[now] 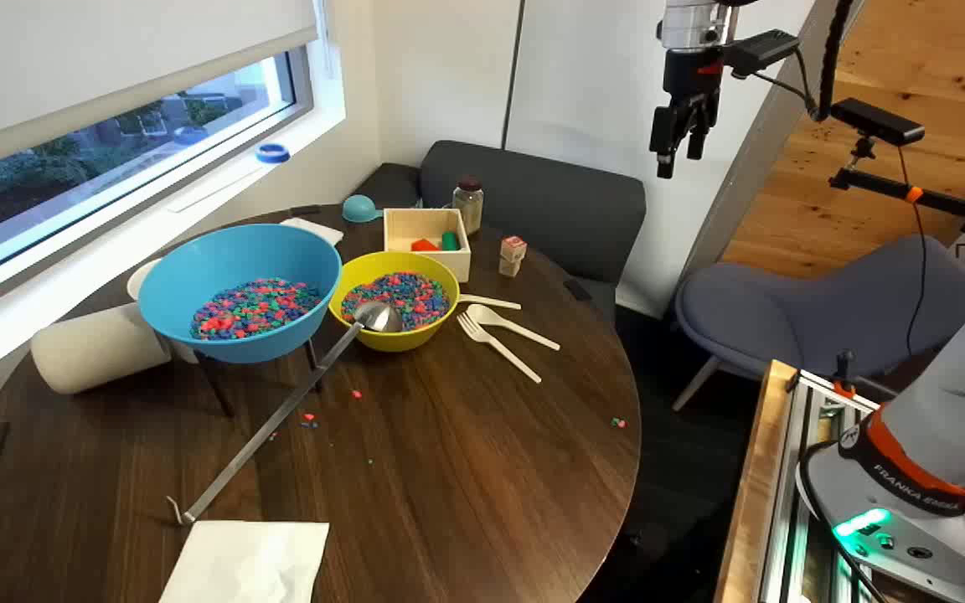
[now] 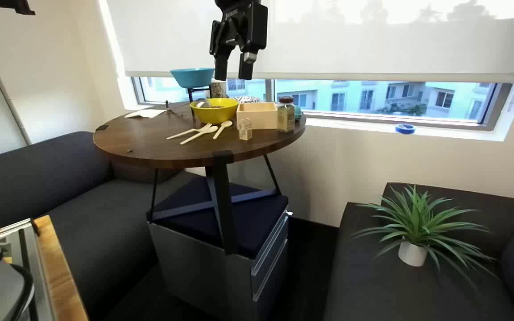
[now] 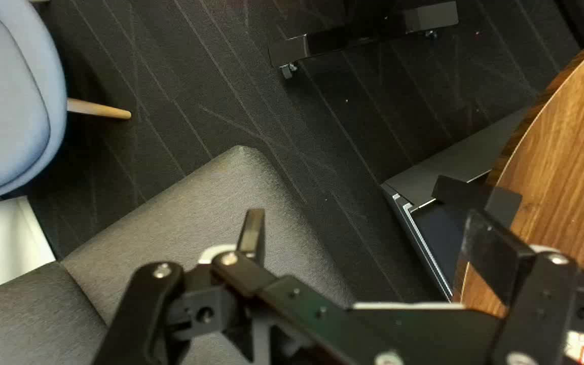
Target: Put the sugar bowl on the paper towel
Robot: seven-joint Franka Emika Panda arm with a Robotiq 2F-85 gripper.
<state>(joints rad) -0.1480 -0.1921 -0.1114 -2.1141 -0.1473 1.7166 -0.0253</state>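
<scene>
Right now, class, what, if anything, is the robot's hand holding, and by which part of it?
Nothing is held: in the wrist view the hand is open, with no object in its gap.

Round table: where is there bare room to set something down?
Widest: between the paper towel, the fork and the rim of the table, with stray bits near that rim. Smaller: between the white roll and the ladle's hooked end. Crowded: around the yellow bowl, wooden box and jar.

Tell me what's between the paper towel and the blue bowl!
An exterior view shows a ladle handle, small coloured bits and dark stand legs between the paper towel and blue bowl.
</scene>
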